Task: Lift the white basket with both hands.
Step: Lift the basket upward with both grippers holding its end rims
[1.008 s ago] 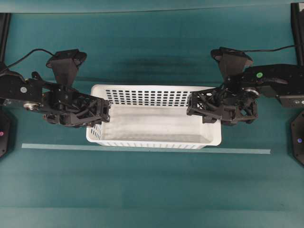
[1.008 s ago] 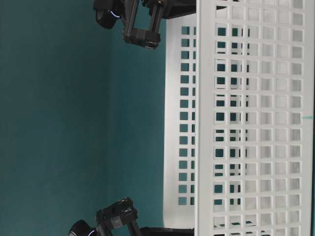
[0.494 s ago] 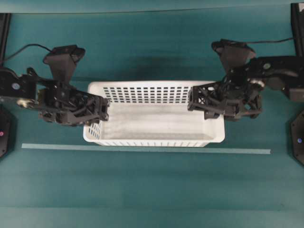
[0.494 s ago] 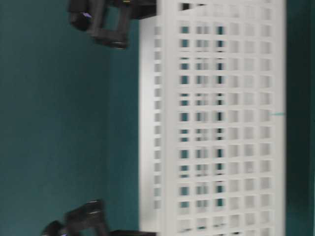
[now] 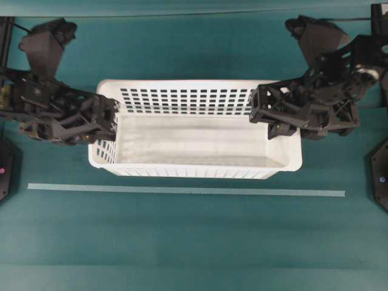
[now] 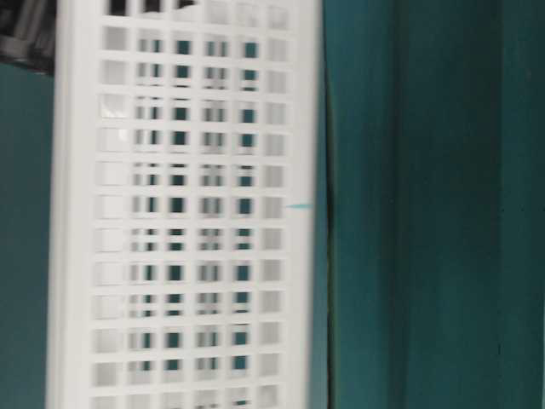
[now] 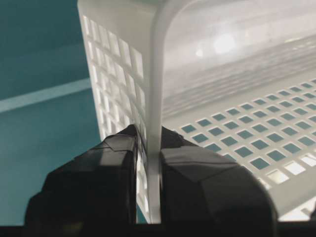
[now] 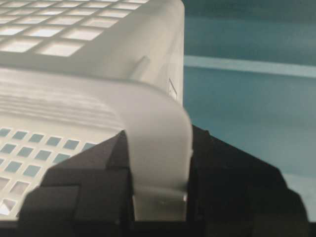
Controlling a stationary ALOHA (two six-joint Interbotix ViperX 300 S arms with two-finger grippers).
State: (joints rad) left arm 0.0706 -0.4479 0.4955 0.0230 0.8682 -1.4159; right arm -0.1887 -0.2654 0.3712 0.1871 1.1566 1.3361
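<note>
Above the teal tabletop [image 5: 182, 242]: one white basket [image 5: 194, 142], held level between two hands, beyond a pale strip [image 5: 182, 190]. Left hand [image 5: 112, 121] clenched on the basket's left end wall; right hand [image 5: 257, 112] clenched on the right end rim.

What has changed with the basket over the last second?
The white basket has risen: it looks larger from overhead, and at table level a gap has opened beneath it. The left end effector and right end effector rose with it. Unchanged: both stay clamped on the end rims; the pale strip has not moved.
</note>
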